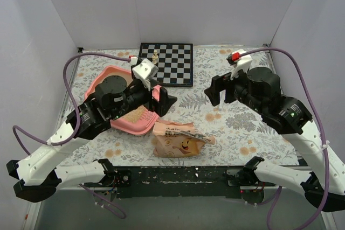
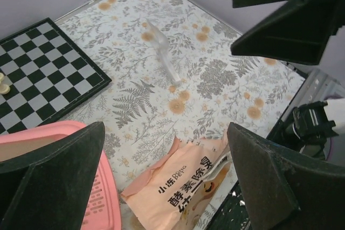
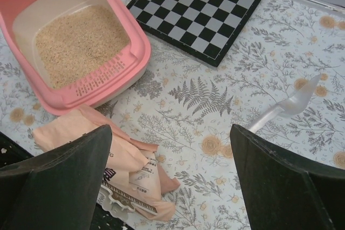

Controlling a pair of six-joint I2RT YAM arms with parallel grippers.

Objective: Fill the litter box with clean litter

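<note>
Sitting at left of the bench (image 3: 226, 84), litter box (image 3: 141, 40) holds clean litter (image 3: 81, 41) across its floor; peach bag (image 3: 124, 160) lies just beside its grated end; left end effector (image 2: 164, 130) spread wide, empty; right end effector (image 3: 168, 133) likewise released, grasping nothing.

The litter box (image 3: 64, 103) is smooth salmon-pink plastic with a soft sheen. The litter (image 3: 78, 41) in it is a dull, grainy tan mass. The bag (image 3: 126, 168) is crinkled, peach-coloured and printed, and looks like thin film or paper. The chessboard (image 3: 207, 12) is flat and slightly glossy. The scoop (image 3: 294, 103) is clear plastic. A matt floral sheet covers the counter (image 3: 237, 68). The fingers (image 2: 264, 181) of the left end effector (image 2: 166, 149) are matt black and finely rough.
</note>
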